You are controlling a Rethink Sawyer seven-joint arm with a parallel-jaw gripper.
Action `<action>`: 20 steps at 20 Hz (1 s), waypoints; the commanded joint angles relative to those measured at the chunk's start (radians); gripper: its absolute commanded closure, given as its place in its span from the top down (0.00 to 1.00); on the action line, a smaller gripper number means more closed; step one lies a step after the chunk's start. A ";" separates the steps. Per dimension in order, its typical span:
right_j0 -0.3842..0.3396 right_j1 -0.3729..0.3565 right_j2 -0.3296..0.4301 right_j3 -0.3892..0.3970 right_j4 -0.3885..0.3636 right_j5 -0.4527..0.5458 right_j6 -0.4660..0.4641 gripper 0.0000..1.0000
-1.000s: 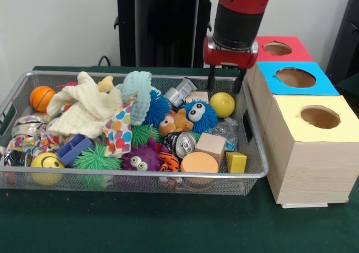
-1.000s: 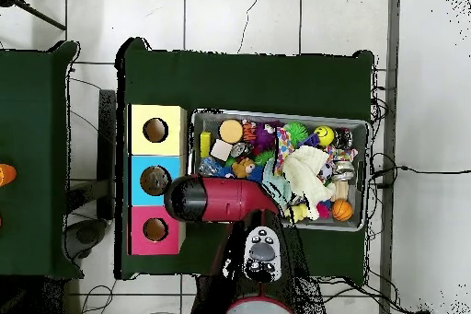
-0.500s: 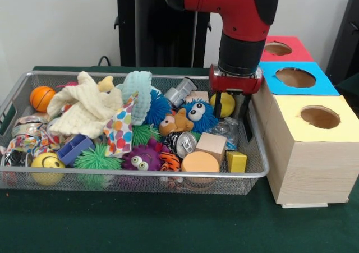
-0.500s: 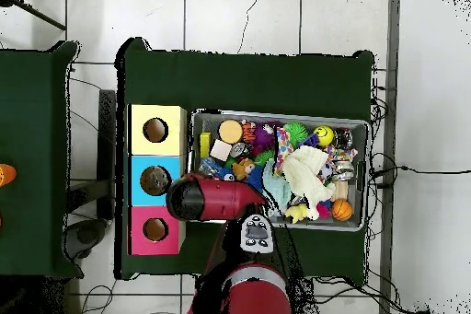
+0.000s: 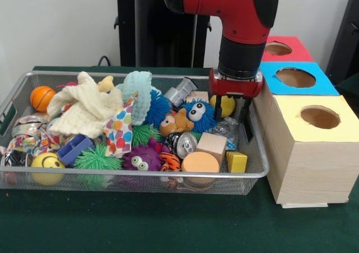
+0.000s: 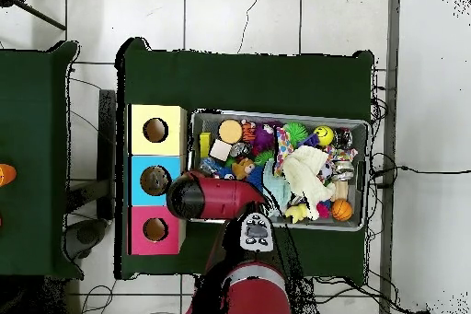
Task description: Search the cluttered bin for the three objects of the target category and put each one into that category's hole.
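Hanging over the wire bin's [image 5: 255, 152] right end, the gripper [image 5: 231, 117] spreads two black fingers over a clear plastic bag. Three holed boxes [image 5: 305, 146] stand right: yellow, blue, red. Two wooden blocks [image 5: 211, 145] lie near.

Bin [image 5: 255, 152] of fine silvery wire mesh; boxes [image 5: 305, 169] of pale matt wood with painted tops; cream cloth [image 5: 84, 110] looked soft and nubbly; can [image 5: 184, 144] was shiny metal; table cover [image 5: 168, 225] matt green fabric.
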 commanded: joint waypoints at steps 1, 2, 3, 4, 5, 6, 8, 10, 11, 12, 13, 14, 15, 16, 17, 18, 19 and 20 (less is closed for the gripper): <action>-0.008 0.322 0.115 -0.052 0.006 -0.081 0.142 1.00; -0.007 0.343 0.116 -0.062 0.006 -0.096 0.144 1.00; -0.003 0.366 0.114 -0.077 0.008 -0.108 0.148 1.00; -0.004 0.393 0.117 -0.093 0.008 -0.135 0.153 1.00; -0.005 0.416 0.120 -0.109 0.007 -0.160 0.157 1.00; -0.007 0.439 0.122 -0.124 0.006 -0.184 0.160 1.00; -0.013 0.470 0.133 -0.138 0.003 -0.242 0.178 1.00; 0.001 0.478 0.123 -0.140 0.009 -0.273 0.200 1.00; 0.003 0.480 0.121 -0.139 0.013 -0.271 0.200 1.00; -0.002 0.482 0.125 -0.138 0.015 -0.263 0.196 1.00; -0.005 0.486 0.127 -0.141 0.020 -0.251 0.192 1.00; 0.002 0.493 0.121 -0.147 0.027 -0.251 0.195 1.00; 0.012 0.501 0.112 -0.154 0.035 -0.259 0.203 1.00; 0.022 0.509 0.103 -0.162 0.042 -0.267 0.212 1.00; 0.032 0.515 0.094 -0.167 0.052 -0.279 0.224 1.00; 0.042 0.521 0.084 -0.172 0.061 -0.291 0.235 1.00; 0.048 0.522 0.078 -0.174 0.064 -0.292 0.236 1.00; 0.054 0.523 0.071 -0.177 0.067 -0.292 0.236 1.00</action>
